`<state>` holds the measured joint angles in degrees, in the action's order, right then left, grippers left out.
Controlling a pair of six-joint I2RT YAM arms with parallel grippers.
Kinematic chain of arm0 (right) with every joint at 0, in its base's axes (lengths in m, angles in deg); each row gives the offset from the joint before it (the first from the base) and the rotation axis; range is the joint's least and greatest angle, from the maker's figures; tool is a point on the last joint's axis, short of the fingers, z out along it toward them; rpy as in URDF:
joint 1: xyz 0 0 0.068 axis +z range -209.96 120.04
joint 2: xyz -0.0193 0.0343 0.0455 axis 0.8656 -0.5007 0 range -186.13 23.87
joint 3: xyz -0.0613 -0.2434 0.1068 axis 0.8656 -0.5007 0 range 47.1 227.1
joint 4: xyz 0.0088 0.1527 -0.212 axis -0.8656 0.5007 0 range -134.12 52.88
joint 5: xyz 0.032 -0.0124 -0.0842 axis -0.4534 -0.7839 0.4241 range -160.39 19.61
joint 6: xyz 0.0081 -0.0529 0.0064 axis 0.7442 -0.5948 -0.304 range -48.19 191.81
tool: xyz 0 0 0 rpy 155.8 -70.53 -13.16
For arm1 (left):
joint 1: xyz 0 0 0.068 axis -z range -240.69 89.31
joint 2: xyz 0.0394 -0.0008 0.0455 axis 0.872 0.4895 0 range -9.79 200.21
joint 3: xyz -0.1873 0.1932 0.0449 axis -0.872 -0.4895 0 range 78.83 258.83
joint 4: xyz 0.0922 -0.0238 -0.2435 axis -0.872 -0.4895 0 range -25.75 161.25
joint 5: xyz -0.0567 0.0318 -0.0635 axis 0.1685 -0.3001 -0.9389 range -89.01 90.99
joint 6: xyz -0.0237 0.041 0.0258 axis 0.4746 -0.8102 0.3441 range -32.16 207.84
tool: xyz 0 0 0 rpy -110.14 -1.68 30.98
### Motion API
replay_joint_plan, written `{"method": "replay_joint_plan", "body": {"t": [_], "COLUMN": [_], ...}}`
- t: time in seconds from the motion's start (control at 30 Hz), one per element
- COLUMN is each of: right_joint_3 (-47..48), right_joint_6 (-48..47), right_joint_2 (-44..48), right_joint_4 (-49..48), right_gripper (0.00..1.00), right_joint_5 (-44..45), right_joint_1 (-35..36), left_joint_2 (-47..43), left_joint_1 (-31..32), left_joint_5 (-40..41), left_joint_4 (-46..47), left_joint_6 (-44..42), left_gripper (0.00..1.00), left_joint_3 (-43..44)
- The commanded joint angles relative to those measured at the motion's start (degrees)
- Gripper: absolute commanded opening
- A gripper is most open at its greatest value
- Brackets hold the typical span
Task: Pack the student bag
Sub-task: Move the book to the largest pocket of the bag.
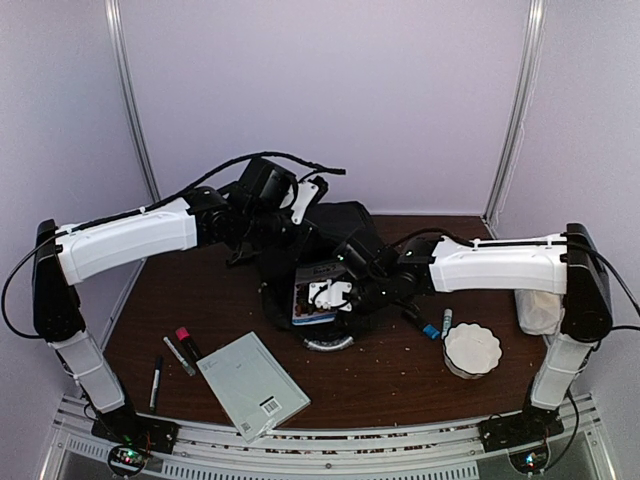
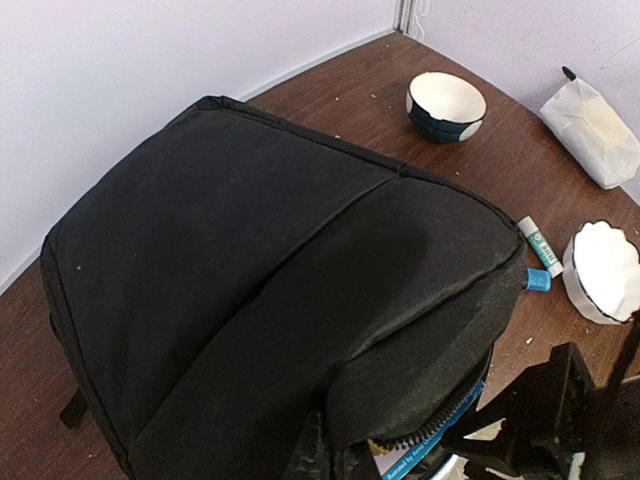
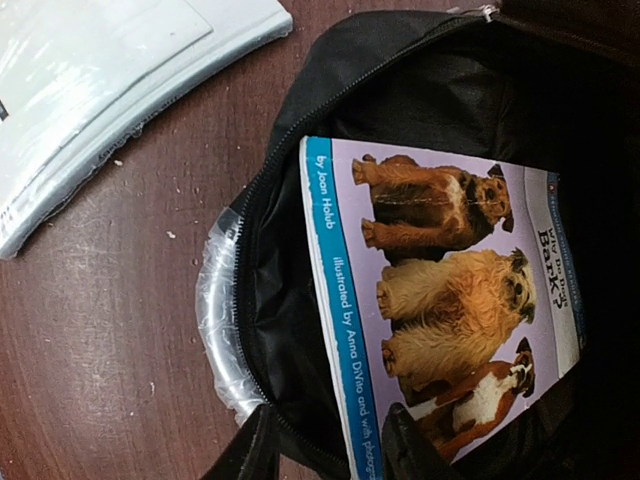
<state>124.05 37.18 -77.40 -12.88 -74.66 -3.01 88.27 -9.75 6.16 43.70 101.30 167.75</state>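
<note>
The student bag (image 1: 335, 228) is a black backpack in the middle of the table, its zipped mouth (image 3: 290, 300) gaping toward the arms. A picture book with dogs on a lilac cover (image 3: 440, 290) lies partly inside the mouth; its blue spine also peeks out from under the rim (image 2: 432, 452). My left gripper (image 2: 335, 448) is shut on the fabric of the bag (image 2: 250, 280) at the upper lip of the opening. My right gripper (image 3: 332, 445) hangs over the mouth with its jaws apart, one finger outside the rim and the other on the cover of the book (image 1: 312, 300).
A clear plastic ring (image 3: 215, 320) pokes out from under the bag. A grey notebook (image 1: 252, 385) and markers (image 1: 182, 352) lie front left. To the right are a white scalloped dish (image 1: 472, 348), a glue stick (image 2: 540, 245), a tissue pack (image 2: 592, 130) and a bowl (image 2: 446, 105).
</note>
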Motion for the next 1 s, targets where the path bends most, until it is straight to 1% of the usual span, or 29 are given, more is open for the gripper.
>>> {"method": "replay_joint_plan", "body": {"t": [0.0,0.13,0.43,0.53,0.67,0.77,0.97], "right_joint_3": [1.7,2.8,6.6,7.1,8.2,9.0,9.1], "right_joint_6": [-1.3,-1.9,-4.3,-6.2,-9.0,-10.6,-10.3], "right_joint_2": [-2.4,-4.7,-10.9,-12.9,-15.7,-17.4,-19.0], "right_joint_4": [0.5,-0.2,-5.7,-10.1,-14.2,-16.0,-17.7], "right_gripper": [0.34,0.31,0.21,0.16,0.14,0.13,0.12], "right_joint_5": [2.7,5.7,13.9,16.4,19.2,19.4,19.0], "right_joint_1": [0.4,0.4,-0.7,-1.4,-2.0,-3.1,-4.1], "left_joint_2": [-2.1,-2.5,-3.6,-3.8,-3.9,-3.9,-3.6], "left_joint_1": [-0.2,-0.2,-0.1,0.0,0.3,0.4,0.5], "left_joint_5": [-2.7,-2.9,-3.6,-4.1,-4.3,-4.4,-4.5], "left_joint_4": [5.9,5.9,5.9,5.9,5.9,5.9,6.1], "left_joint_6": [1.0,1.0,1.0,1.0,0.9,0.9,1.1], "left_gripper": [0.0,0.0,0.0,0.0,0.0,0.0,0.0], "left_joint_3": [1.8,1.3,0.1,-0.3,-0.5,-0.7,-1.4]}}
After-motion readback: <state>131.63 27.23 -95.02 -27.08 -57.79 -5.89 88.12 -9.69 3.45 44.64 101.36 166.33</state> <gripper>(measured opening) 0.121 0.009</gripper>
